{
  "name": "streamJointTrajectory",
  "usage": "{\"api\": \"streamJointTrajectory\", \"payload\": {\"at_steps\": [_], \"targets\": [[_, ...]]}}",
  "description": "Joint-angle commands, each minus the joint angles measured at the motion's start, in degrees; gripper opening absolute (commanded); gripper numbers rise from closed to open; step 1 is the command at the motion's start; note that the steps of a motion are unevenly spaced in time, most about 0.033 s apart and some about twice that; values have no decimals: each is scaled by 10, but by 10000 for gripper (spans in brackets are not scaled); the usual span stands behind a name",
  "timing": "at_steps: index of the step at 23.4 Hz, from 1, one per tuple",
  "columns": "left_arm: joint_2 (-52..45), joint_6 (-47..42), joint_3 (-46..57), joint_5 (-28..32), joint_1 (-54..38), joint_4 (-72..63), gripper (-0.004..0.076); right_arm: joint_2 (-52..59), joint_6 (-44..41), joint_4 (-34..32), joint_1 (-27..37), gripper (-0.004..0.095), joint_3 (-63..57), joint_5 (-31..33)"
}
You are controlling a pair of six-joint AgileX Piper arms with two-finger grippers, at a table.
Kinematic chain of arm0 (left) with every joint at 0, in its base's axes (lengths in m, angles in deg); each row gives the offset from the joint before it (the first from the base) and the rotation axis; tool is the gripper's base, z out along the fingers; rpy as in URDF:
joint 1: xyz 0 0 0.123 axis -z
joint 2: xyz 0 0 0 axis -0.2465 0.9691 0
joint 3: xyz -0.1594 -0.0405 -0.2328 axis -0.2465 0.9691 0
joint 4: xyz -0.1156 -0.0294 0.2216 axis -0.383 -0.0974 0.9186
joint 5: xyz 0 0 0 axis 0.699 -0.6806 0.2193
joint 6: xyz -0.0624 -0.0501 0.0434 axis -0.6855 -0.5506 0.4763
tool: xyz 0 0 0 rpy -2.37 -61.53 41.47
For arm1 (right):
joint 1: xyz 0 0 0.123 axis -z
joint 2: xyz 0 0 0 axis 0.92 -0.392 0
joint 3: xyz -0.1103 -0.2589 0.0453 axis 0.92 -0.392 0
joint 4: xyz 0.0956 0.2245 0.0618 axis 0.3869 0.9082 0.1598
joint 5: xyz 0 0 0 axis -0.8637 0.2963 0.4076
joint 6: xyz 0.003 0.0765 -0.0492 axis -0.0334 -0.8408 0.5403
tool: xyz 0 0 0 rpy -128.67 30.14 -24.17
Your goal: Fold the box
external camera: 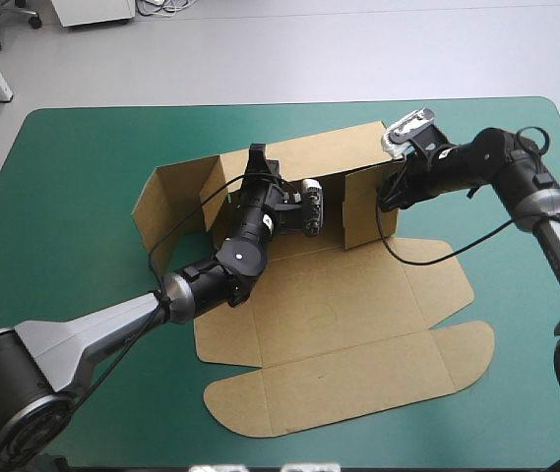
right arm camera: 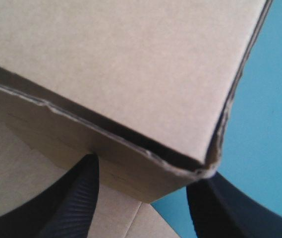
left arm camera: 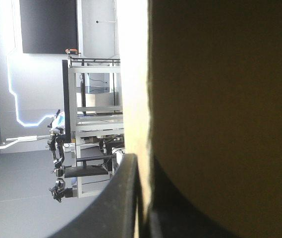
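Pinches one raised wall of the brown cardboard box, mid-way on the teal-green desk, tight in the left gripper to keep it up, and holds the right gripper wide around a corner, likely to tuck it.

Pale grey floor beyond table's far edge. Teal-green cover over table. Chair base on castors, white cabinet, loose cables far left. Left wrist view, turned sideways: white wall, metal shelf rack.

The box is brown, the cover teal-green.
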State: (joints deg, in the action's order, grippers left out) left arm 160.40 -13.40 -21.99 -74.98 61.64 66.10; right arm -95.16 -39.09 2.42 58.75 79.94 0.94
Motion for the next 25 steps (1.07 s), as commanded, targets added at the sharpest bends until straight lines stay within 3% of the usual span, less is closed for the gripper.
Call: {"api": "streamJointTrajectory", "payload": {"at_steps": [1,3,7,10,18,25], "targets": [[-19,-12,-14,-9,0,45,-10,63,26,32,-20,504,-55,-129],[-20,-12,-14,-9,0,45,-10,63,33,39,-29,504,-90,-168],[-26,-12,-14,12,0,45,-10,61,141,164,-30,504,-122,-229],[-29,-12,-14,22,0,45,-10,61,160,197,-30,493,-122,-256],[-29,-12,-14,41,0,45,-10,57,173,206,-30,152,-122,-251],[-33,-12,-14,43,0,45,-10,55,184,206,-30,-19,-123,-221]]}}
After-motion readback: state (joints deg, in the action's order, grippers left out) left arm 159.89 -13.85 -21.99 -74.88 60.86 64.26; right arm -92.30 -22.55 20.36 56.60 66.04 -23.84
